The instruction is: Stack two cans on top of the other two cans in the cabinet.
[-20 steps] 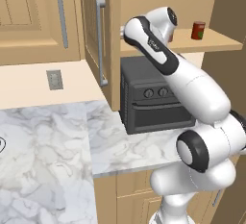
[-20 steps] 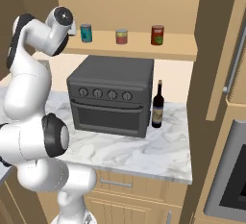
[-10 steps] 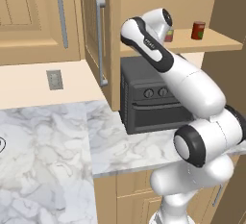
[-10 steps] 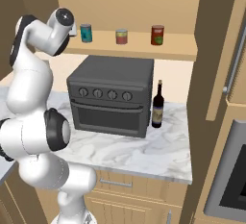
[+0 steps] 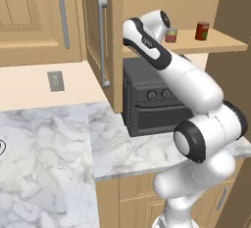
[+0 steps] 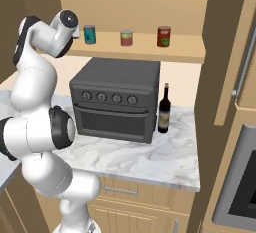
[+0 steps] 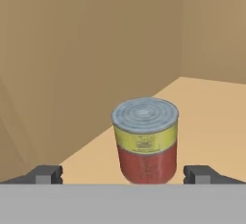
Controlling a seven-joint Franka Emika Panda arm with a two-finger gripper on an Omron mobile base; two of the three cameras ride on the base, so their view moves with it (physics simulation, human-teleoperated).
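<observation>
Three cans stand in a row on the cabinet's shelf board (image 6: 145,51): a teal can (image 6: 89,34) at the left, a yellow-orange can (image 6: 126,38) in the middle and a red can with a green band (image 6: 163,36) at the right. My gripper (image 6: 76,31) hovers at the shelf's left end, just beside the teal can. In the hand view the gripper (image 7: 124,174) is open. Its fingertips (image 7: 45,174) stand wide apart, with the yellow-orange can (image 7: 145,139) upright a short way ahead between them, untouched. The dark red can is in plain view at the right of the shelf in the base views. The cabinet door (image 5: 93,36) stands open.
A black oven (image 6: 117,99) sits on the marble counter (image 6: 150,157) right under the shelf. A dark wine bottle (image 6: 164,109) stands at the oven's right. The cabinet's back and side walls (image 7: 86,50) close in behind the can. A tall tan panel (image 6: 225,52) bounds the shelf's right end.
In the left base view my hand has slid a little to the left along the shelf, uncovering the yellow-orange can beside it. The cans have not moved.
</observation>
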